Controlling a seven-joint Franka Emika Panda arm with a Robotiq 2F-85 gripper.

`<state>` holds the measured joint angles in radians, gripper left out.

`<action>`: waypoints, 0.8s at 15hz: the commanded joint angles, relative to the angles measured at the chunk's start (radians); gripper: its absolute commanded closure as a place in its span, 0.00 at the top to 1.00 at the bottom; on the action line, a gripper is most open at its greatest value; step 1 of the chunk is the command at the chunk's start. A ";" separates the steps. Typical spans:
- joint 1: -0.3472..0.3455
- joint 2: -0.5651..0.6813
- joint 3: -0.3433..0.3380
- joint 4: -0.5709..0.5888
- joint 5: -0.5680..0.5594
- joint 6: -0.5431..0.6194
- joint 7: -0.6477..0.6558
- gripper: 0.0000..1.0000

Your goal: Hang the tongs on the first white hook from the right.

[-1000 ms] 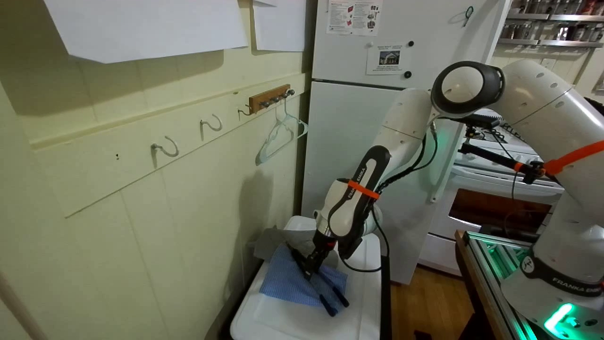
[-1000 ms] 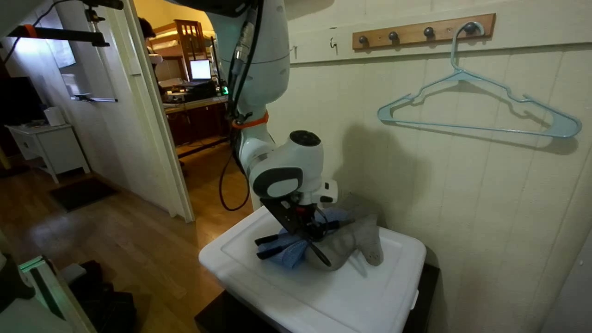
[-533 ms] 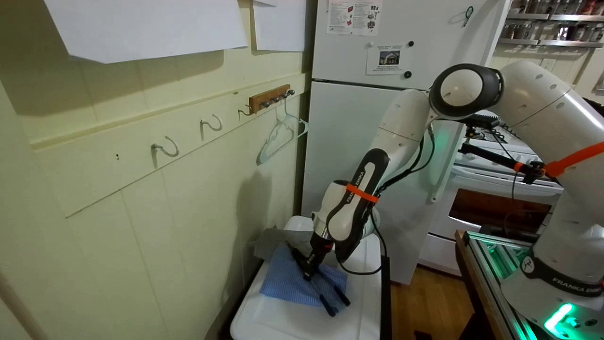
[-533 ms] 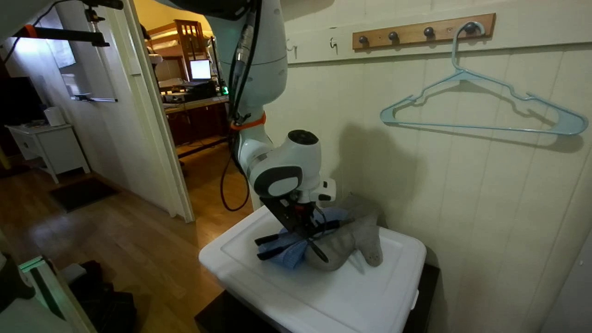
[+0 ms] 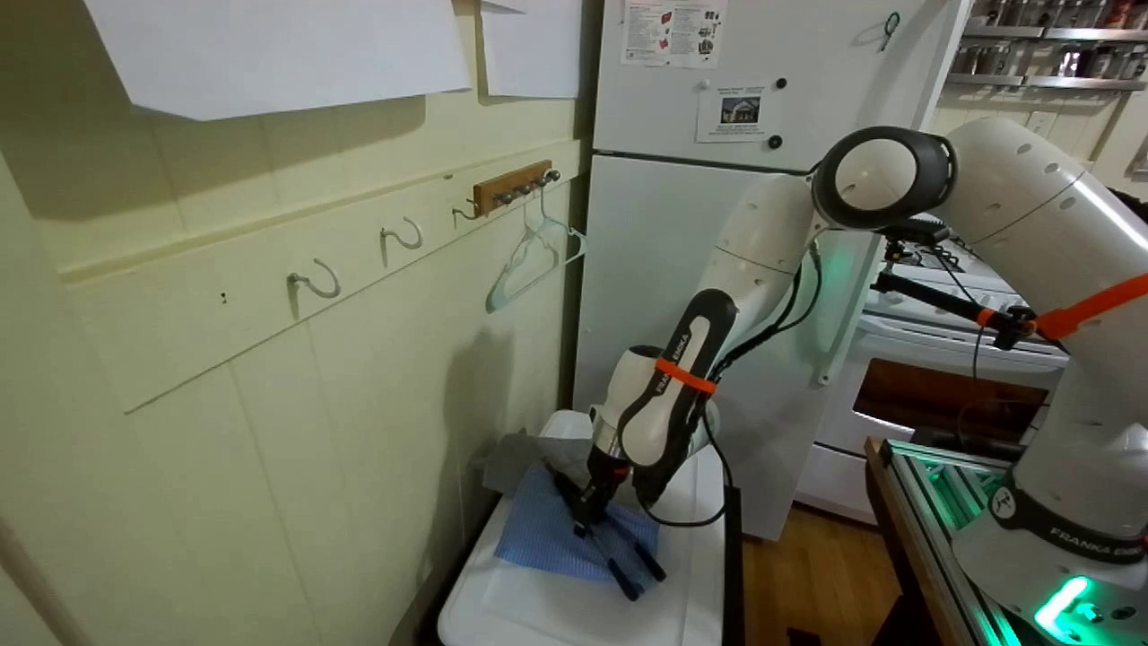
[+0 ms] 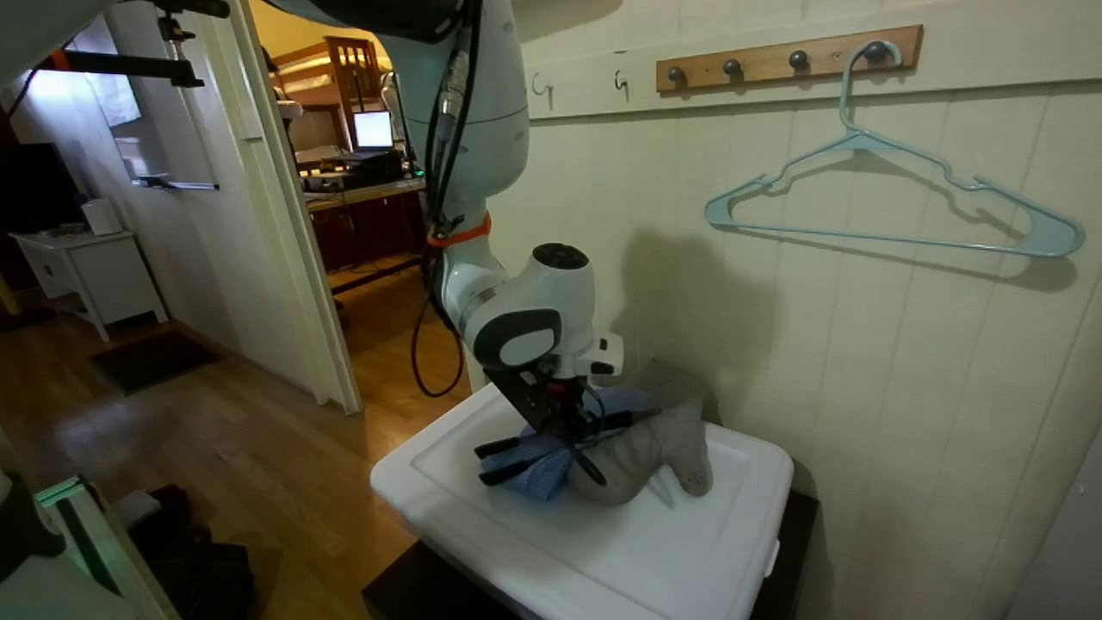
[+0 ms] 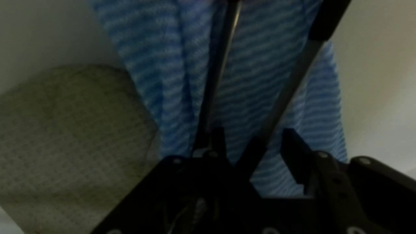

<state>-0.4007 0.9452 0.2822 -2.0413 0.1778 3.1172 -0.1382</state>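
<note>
Tongs (image 7: 288, 94), one pair, dark grips, slimmer shafts with a metallic sheen: lying on a blue cloth (image 5: 540, 536), handles spread. Grip ends cut off by the top of the wrist view; middle stretch masked by the gripper (image 7: 253, 136) in both exterior views, joint not discernible.

Gripper, black, directly over the tongs: fingers (image 7: 294, 146) standing apart, one tong shaft in the gap — the other outside, close beside a finger. Contact between fingers and shaft impossible to tell; foot of the wrist view near-black and blurred.

Grey fabric piece (image 6: 641, 456), beside the blue cloth, overlap unclear. White lid (image 6: 689, 542), beneath both, front edge cut off in an exterior view.

First white hook (image 5: 410, 246), on the wall (image 5: 386, 386), well apart from the tongs; faint and tiny in an exterior view, just beside the outline of the robot arm (image 6: 495, 129) — arm itself cropped at the top.

Thin wire hook (image 6: 621, 81), next along, colour hard to read. Wooden bar (image 6: 766, 65) beyond, dark-knobbed, pale blue hanger (image 6: 857, 140) on the end knob (image 6: 876, 52).
</note>
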 commanded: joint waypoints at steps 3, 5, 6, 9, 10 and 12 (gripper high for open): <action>0.016 0.004 -0.020 0.015 -0.021 -0.017 0.037 0.03; 0.015 0.001 -0.019 0.010 -0.018 -0.014 0.045 0.01; 0.010 -0.006 -0.014 0.002 -0.018 -0.006 0.046 0.03; -0.022 -0.058 0.021 -0.062 -0.020 0.041 0.036 0.02; -0.030 -0.071 0.030 -0.077 -0.018 0.047 0.037 0.02; -0.048 -0.098 0.052 -0.110 -0.014 0.064 0.045 0.02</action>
<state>-0.4167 0.9044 0.2996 -2.0746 0.1778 3.1386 -0.1156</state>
